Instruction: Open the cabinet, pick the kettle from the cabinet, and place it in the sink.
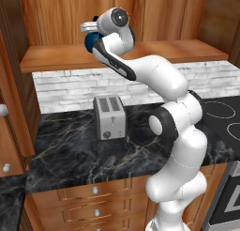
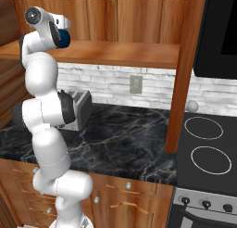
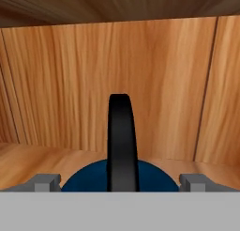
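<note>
**Inspector:** Left base view first. Where is the kettle?

**Assistant:** The dark-blue kettle sits on the open cabinet's wooden shelf, toward its left end, mostly hidden behind the raised hand. The gripper is at the kettle, reaching into the cabinet. Below, a silver toaster stands on the black marble countertop against the white brick backsplash.

**Inspector:** Right base view?

**Assistant:** A patch of blue kettle shows just beyond the hand, above the shelf. The toaster is partly behind the arm. A stove with two ring burners lies to the right, and an outlet is set in the backsplash.

**Inspector:** Hand view, and the jaws?

**Assistant:** The kettle's black arched handle rises edge-on at centre, over the blue body. The two grey fingertips stand wide apart, one on each side of the kettle, neither touching the handle. Cabinet back panels lie behind.
</note>
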